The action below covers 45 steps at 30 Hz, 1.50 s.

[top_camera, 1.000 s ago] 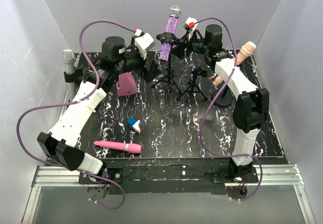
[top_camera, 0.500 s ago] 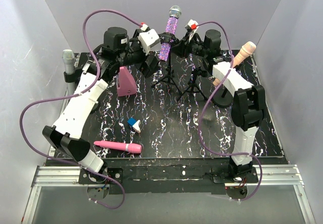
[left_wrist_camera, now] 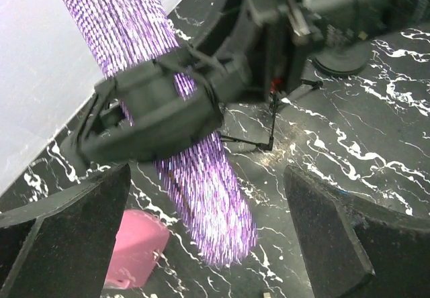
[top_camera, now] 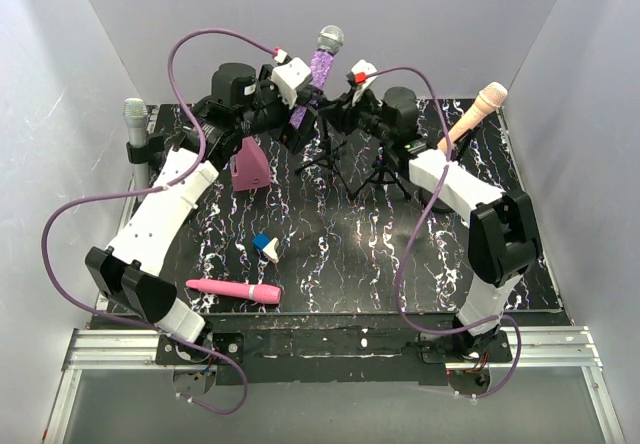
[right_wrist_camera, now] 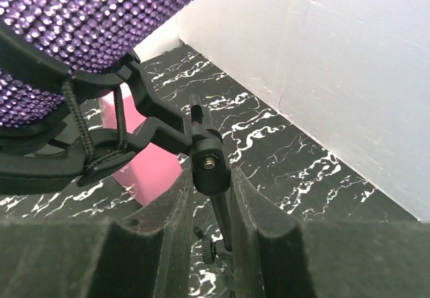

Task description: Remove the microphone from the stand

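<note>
Your left pincer (top_camera: 300,124) sits at the back of the marbled worktop (top_camera: 340,254), arm stretched forward, beside the glittery purple microphone (top_camera: 318,69) that is tilted in its stand (top_camera: 335,152). Your right pincer (top_camera: 333,116) meets the stand from the other side. From the left wrist, the fingers (left_wrist_camera: 67,237) stand wide apart, with the microphone's lower end between them under the black clip (left_wrist_camera: 154,110). From the right wrist, the pads (right_wrist_camera: 161,231) are clamped on the stand's stem, just below the clip.

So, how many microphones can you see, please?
4: the purple glitter microphone in the tripod stand, a silver microphone at the left edge, a peach microphone at the back right, a pink microphone lying near the front. Others may be hidden.
</note>
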Each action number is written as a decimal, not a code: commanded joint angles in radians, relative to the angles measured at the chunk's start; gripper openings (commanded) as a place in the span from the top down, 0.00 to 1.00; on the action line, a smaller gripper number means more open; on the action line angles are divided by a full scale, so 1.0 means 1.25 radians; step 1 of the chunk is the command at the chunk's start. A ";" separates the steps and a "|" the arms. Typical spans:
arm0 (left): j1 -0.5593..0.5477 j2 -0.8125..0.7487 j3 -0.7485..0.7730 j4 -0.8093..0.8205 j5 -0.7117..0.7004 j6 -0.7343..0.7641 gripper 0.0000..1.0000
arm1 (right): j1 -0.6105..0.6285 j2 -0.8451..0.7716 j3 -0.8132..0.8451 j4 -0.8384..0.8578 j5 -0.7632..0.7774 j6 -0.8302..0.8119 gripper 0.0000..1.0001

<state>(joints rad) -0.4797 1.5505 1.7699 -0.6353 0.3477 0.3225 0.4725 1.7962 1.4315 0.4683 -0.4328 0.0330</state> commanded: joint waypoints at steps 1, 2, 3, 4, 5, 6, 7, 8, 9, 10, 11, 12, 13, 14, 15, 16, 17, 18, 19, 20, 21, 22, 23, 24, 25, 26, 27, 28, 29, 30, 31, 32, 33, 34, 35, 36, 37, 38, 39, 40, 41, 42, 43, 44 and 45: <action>0.003 -0.071 -0.057 0.058 -0.045 -0.078 0.02 | 0.075 -0.072 -0.037 0.024 0.164 0.009 0.99; 0.003 -0.079 -0.071 0.065 -0.039 -0.076 0.02 | 0.085 -0.083 -0.047 0.017 0.180 0.015 0.99; 0.003 -0.088 -0.083 0.065 -0.039 -0.078 0.02 | 0.094 -0.094 -0.057 0.010 0.194 0.021 0.99; 0.003 -0.095 -0.097 0.065 -0.044 -0.076 0.02 | 0.101 -0.102 -0.064 -0.001 0.196 0.032 0.99; 0.003 -0.105 -0.108 0.071 -0.057 -0.078 0.02 | 0.108 -0.114 -0.071 -0.010 0.203 0.042 0.99; 0.003 -0.116 -0.121 0.077 -0.066 -0.073 0.02 | 0.114 -0.121 -0.076 -0.023 0.216 0.053 0.99; 0.003 -0.124 -0.128 0.080 -0.071 -0.064 0.02 | 0.125 -0.130 -0.081 -0.032 0.232 0.059 0.99; 0.003 -0.133 -0.136 0.081 -0.073 -0.057 0.02 | 0.136 -0.141 -0.086 -0.046 0.249 0.064 0.99; 0.003 -0.143 -0.143 0.084 -0.073 -0.051 0.02 | 0.146 -0.152 -0.089 -0.060 0.259 0.068 0.99; 0.005 -0.151 -0.148 0.085 -0.070 -0.048 0.02 | 0.156 -0.162 -0.092 -0.074 0.270 0.075 0.99; 0.003 -0.159 -0.154 0.087 -0.062 -0.045 0.02 | 0.168 -0.172 -0.096 -0.084 0.284 0.082 0.99; 0.003 -0.165 -0.159 0.090 -0.048 -0.037 0.03 | 0.180 -0.181 -0.097 -0.084 0.284 0.082 0.99; 0.003 -0.174 -0.168 0.096 -0.030 -0.031 0.04 | 0.195 -0.190 -0.100 -0.084 0.284 0.082 0.99; 0.003 -0.179 -0.175 0.101 -0.012 -0.022 0.05 | 0.200 -0.199 -0.098 -0.084 0.284 0.082 0.99; 0.003 -0.186 -0.182 0.107 0.005 -0.014 0.07 | 0.211 -0.205 -0.095 -0.084 0.284 0.082 0.99; 0.005 -0.191 -0.192 0.111 0.024 -0.003 0.09 | 0.220 -0.211 -0.089 -0.084 0.284 0.082 0.99; 0.005 -0.195 -0.200 0.114 0.038 0.006 0.10 | 0.227 -0.217 -0.085 -0.084 0.284 0.082 0.99; 0.005 -0.197 -0.209 0.123 0.047 0.012 0.10 | 0.232 -0.220 -0.086 -0.084 0.284 0.082 0.99; 0.005 -0.200 -0.223 0.133 0.049 0.013 0.10 | 0.233 -0.223 -0.089 -0.084 0.284 0.082 0.99; 0.005 -0.201 -0.235 0.140 0.049 0.014 0.10 | 0.233 -0.228 -0.093 -0.084 0.284 0.082 0.99; 0.005 -0.205 -0.251 0.146 0.052 0.014 0.10 | 0.232 -0.235 -0.093 -0.084 0.284 0.082 0.99; 0.005 -0.207 -0.262 0.154 0.056 0.013 0.10 | 0.230 -0.243 -0.091 -0.084 0.284 0.082 0.99; 0.005 -0.208 -0.270 0.163 0.060 0.012 0.10 | 0.225 -0.257 -0.091 -0.084 0.284 0.082 0.99; 0.005 -0.212 -0.275 0.168 0.062 0.010 0.10 | 0.219 -0.271 -0.096 -0.084 0.284 0.082 0.99; 0.005 -0.214 -0.278 0.171 0.062 0.002 0.10 | 0.208 -0.291 -0.102 -0.084 0.284 0.082 0.99; 0.005 -0.216 -0.281 0.171 0.061 -0.003 0.10 | 0.198 -0.310 -0.109 -0.084 0.284 0.082 0.99; 0.005 -0.218 -0.284 0.170 0.058 -0.004 0.10 | 0.190 -0.327 -0.117 -0.084 0.284 0.082 0.99; 0.005 -0.221 -0.289 0.171 0.051 -0.005 0.10 | 0.179 -0.346 -0.128 -0.084 0.284 0.082 0.99; 0.005 -0.225 -0.292 0.168 0.042 -0.008 0.10 | 0.172 -0.359 -0.135 -0.084 0.284 0.082 0.99; 0.005 -0.234 -0.298 0.168 0.034 -0.008 0.10 | 0.167 -0.370 -0.135 -0.084 0.284 0.082 0.99; 0.005 -0.240 -0.302 0.167 0.026 -0.006 0.10 | 0.163 -0.377 -0.134 -0.084 0.284 0.082 0.99; 0.005 -0.244 -0.306 0.166 0.023 -0.003 0.10 | 0.161 -0.379 -0.127 -0.084 0.284 0.082 0.99; 0.005 -0.249 -0.311 0.163 0.021 0.001 0.10 | 0.158 -0.377 -0.118 -0.084 0.284 0.082 0.99; 0.005 -0.251 -0.315 0.166 0.021 0.001 0.10 | 0.156 -0.374 -0.112 -0.084 0.284 0.082 0.99; 0.005 -0.251 -0.319 0.168 0.024 -0.003 0.09 | 0.155 -0.369 -0.111 -0.084 0.284 0.082 0.99; 0.005 -0.250 -0.325 0.176 0.032 -0.012 0.09 | 0.153 -0.367 -0.117 -0.084 0.284 0.082 0.99; 0.006 -0.249 -0.327 0.183 0.046 -0.022 0.09 | 0.153 -0.367 -0.135 -0.084 0.284 0.082 0.99; 0.005 -0.245 -0.330 0.194 0.064 -0.036 0.08 | 0.153 -0.369 -0.152 -0.084 0.284 0.082 0.99; 0.005 -0.242 -0.330 0.204 0.084 -0.048 0.07 | 0.153 -0.371 -0.171 -0.084 0.284 0.082 0.99; 0.005 -0.238 -0.325 0.209 0.101 -0.058 0.05 | 0.153 -0.369 -0.185 -0.084 0.284 0.082 0.99; 0.005 -0.234 -0.321 0.211 0.120 -0.067 0.05 | 0.153 -0.368 -0.199 -0.084 0.284 0.082 0.99; 0.005 -0.230 -0.315 0.209 0.133 -0.069 0.04 | 0.153 -0.364 -0.212 -0.357 -0.003 0.022 0.36; 0.005 -0.229 -0.310 0.205 0.138 -0.074 0.03 | 0.153 -0.361 -0.225 -0.334 0.016 0.024 0.36; 0.005 -0.228 -0.309 0.200 0.131 -0.079 0.02 | 0.153 -0.356 -0.237 -0.311 0.038 0.029 0.37; 0.005 -0.228 -0.308 0.193 0.118 -0.081 0.02 | 0.153 -0.350 -0.246 -0.289 0.053 0.028 0.38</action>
<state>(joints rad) -0.4747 1.2781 1.3674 -0.4065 0.4606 0.2596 0.6571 1.3685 1.1652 0.1467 -0.2142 0.0978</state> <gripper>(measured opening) 0.974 0.620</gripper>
